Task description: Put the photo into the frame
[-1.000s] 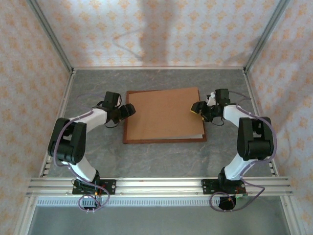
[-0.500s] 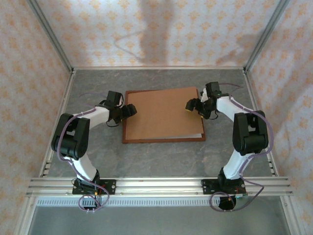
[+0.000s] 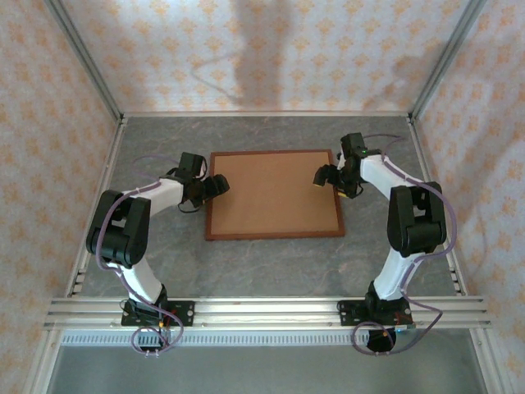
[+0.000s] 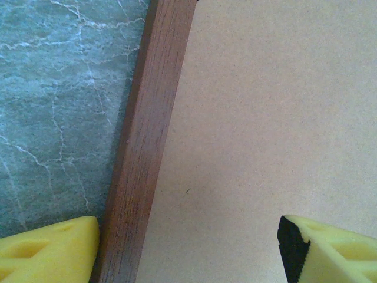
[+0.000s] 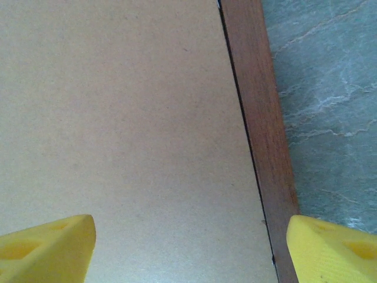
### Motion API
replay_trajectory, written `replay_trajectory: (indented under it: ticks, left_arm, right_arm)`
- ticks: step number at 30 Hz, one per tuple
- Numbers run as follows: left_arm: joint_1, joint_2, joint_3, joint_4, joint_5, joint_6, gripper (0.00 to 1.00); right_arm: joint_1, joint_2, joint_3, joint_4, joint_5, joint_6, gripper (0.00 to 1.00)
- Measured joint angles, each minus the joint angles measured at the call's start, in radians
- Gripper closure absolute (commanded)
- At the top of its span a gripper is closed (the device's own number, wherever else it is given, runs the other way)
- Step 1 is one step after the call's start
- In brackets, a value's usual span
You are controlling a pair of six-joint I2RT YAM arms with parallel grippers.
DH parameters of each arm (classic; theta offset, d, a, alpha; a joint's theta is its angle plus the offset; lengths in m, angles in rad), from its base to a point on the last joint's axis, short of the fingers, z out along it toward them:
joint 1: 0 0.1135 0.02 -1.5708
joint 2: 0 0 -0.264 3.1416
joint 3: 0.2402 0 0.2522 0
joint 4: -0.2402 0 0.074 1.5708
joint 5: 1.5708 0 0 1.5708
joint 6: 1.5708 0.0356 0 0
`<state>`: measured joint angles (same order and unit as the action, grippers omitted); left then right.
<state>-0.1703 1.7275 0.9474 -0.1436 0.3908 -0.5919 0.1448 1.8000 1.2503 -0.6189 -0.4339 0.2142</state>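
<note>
From above, the frame (image 3: 275,235) lay flat on the grey table (image 3: 271,279) between the two arms, and a plain brown backing board (image 3: 275,193) covered its opening from rail to rail. The left gripper (image 3: 217,185) sat at the frame's rail on its own side, and the right gripper (image 3: 321,176) hung just inside the opposite rail, over the board. I could not tell whether the photo was there. My guess was that it lay beneath that board, which would put the job at its closing step, seating the backing. Through the left wrist camera, the left gripper (image 4: 188,236) stood spread wide. One yellow pad (image 4: 50,250) was outboard of the reddish-brown frame (image 4: 147,147), on the side of the veined table (image 4: 59,88). The other pad (image 4: 330,250) was over the backing board (image 4: 277,106), so the rail ran straight up between them, ahead of the fingertips, with nothing gripped. Whether either pad touched anything I could not tell. Through the right wrist camera it was the mirror of that. The right gripper (image 5: 191,233) was parted, one pad (image 5: 47,244) above the backing board (image 5: 118,106) and one (image 5: 333,247) outboard of the frame (image 5: 256,106), on the table (image 5: 330,88) side. The moulding looked thin, dark and straight-grained, with the board tucked close against its inner edge. I judged the next move called for even downward pressure near both rails, so the board would settle level rather than tip.
</note>
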Motion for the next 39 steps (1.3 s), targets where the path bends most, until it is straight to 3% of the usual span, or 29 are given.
replay_trajectory:
  ticks: [8, 15, 21, 31, 39]
  left_arm:
    - [0.0, 0.0, 0.0, 0.0, -0.011, 0.018, 0.21]
    - [0.0, 0.0, 0.0, -0.003, -0.031, 0.025, 0.2]
    - [0.0, 0.0, 0.019, -0.02, -0.059, 0.026, 0.2]
    - [0.0, 0.0, 0.04, -0.026, -0.06, 0.026, 0.2]
    - [0.0, 0.002, 0.046, -0.026, -0.06, 0.026, 0.2]
  right_arm:
    - [-0.01, 0.006, 0.045, -0.005, 0.096, -0.001, 0.15]
    - [-0.063, 0.164, 0.218, 0.086, 0.075, 0.05, 0.19]
    - [-0.042, 0.29, 0.357, 0.119, 0.053, 0.043, 0.23]
    - [-0.002, 0.413, 0.525, 0.095, 0.053, 0.001, 0.24]
    - [-0.006, 0.439, 0.551, 0.058, 0.038, -0.031, 0.26]
